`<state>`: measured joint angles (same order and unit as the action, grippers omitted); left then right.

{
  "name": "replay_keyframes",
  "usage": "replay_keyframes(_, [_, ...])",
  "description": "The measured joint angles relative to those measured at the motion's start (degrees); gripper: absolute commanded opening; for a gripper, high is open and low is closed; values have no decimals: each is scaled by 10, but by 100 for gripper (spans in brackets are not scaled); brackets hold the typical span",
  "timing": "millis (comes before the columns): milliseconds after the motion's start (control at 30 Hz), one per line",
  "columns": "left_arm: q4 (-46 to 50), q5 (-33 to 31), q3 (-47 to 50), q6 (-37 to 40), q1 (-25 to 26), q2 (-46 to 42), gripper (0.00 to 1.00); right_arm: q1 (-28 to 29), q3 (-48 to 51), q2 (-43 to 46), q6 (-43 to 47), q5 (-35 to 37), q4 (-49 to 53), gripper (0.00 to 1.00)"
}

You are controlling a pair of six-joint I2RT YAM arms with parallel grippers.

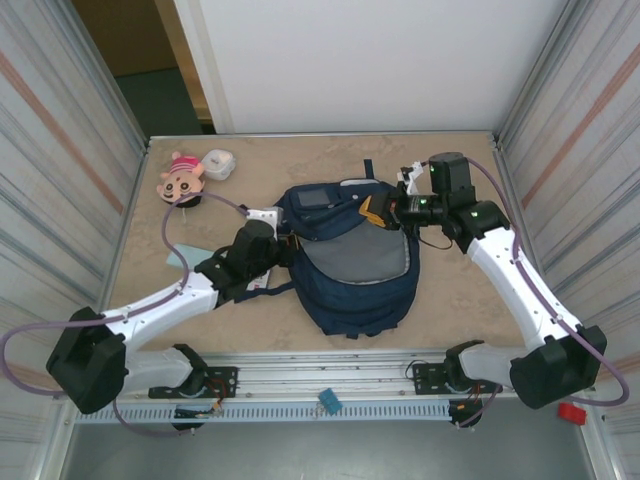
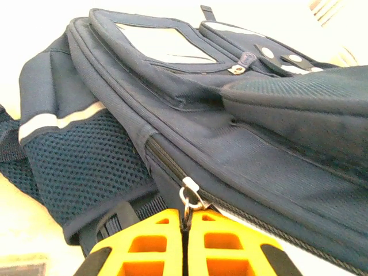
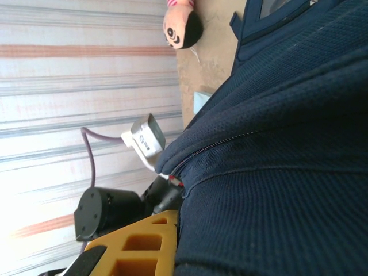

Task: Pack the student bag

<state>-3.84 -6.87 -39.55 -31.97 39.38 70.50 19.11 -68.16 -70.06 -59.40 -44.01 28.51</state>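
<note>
With my left gripper [image 2: 185, 225] pinching the zipper pull [image 2: 189, 196] and my right gripper [image 1: 374, 210] clamped on the student bag [image 1: 350, 290], I judge its fabric soft and floppy.

A beige speckled tabletop [image 1: 470, 300] carries a navy-blue fabric backpack [image 1: 350, 290]. Beyond the backpack's left side lie a pink plush doll [image 1: 181, 178] and a white rounded case [image 1: 218, 164].
</note>
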Motion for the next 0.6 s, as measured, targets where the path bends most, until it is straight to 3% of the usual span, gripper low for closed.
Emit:
replay_keyframes(367, [-6, 30, -60, 13, -47, 97, 15, 8, 12, 0, -27, 31, -52, 2])
replay_keyframes(467, [-8, 38, -67, 10, -57, 110, 26, 8, 12, 0, -31, 41, -61, 3])
replay_keyframes(600, [8, 39, -67, -2, -72, 113, 49, 8, 22, 4, -31, 58, -67, 4])
